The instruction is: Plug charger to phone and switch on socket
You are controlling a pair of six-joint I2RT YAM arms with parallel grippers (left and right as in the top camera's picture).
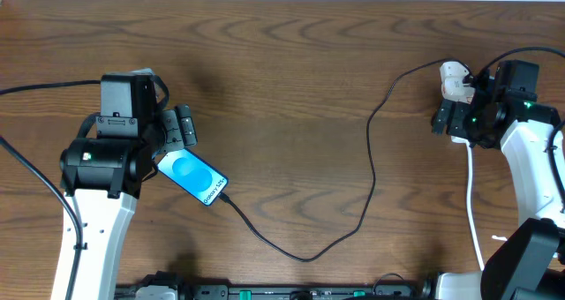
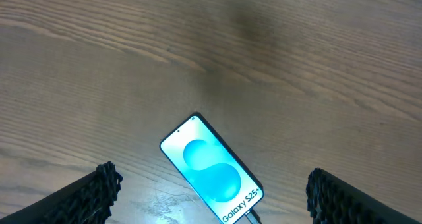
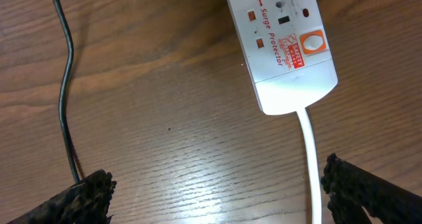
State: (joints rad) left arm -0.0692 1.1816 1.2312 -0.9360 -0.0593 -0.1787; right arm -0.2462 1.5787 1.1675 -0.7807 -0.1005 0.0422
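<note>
**Overhead.** The phone lies flat on the wooden table at 8 o'clock in the frame, screen lit blue. It is just beside the left gripper, at that gripper's 5 o'clock. The charger leaves the phone's 4 o'clock end, sags toward 6 o'clock, then climbs to the rounded white plug of the socket at 2 o'clock. The right gripper hangs over the socket and hides most of it. A white lead runs from there toward 5 o'clock.

**Left wrist.** The left gripper is spread wide and holds nothing. The phone lies on the table between the fingertips, touching neither, and the charger tip meets it at its 5 o'clock end.

**Right wrist.** The right gripper is likewise spread wide and empty. The socket, with red markings and "Surge Protector" print, lies at 1 o'clock. The white lead exits it toward 5 o'clock. The charger runs down the 9 o'clock side, well apart from the socket.
</note>
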